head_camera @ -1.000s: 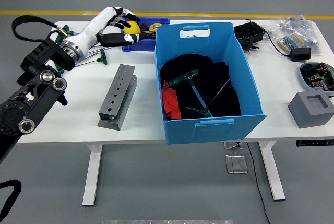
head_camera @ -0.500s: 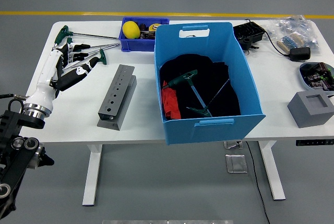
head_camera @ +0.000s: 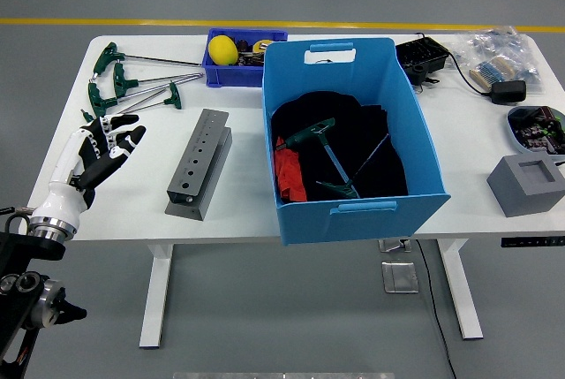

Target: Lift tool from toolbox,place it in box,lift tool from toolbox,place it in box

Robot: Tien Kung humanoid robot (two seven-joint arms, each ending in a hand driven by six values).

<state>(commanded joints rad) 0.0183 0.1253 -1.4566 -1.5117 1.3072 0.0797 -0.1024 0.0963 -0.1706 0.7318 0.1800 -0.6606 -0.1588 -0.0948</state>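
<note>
The big light-blue box (head_camera: 424,145) stands mid-table with black cloth, a red item and green-handled T wrenches (head_camera: 325,154) inside. The small dark-blue toolbox tray (head_camera: 214,77) at the back holds a yellow tool (head_camera: 222,49) and dark tools. Several green-handled T wrenches (head_camera: 124,87) lie on the table left of it. My left hand (head_camera: 99,151) hovers over the table's left edge, fingers spread, holding nothing. My right arm is out of sight.
A grey metal holder with holes (head_camera: 199,163) lies between my hand and the box. At the right are a grey block (head_camera: 530,183), a round dish of parts (head_camera: 537,125), a black device with cables (head_camera: 421,57) and bagged parts (head_camera: 501,54).
My left arm has pulled back from the toolbox at the rear to the table's left front edge. Its hand went from reaching over the tray to open and empty.
</note>
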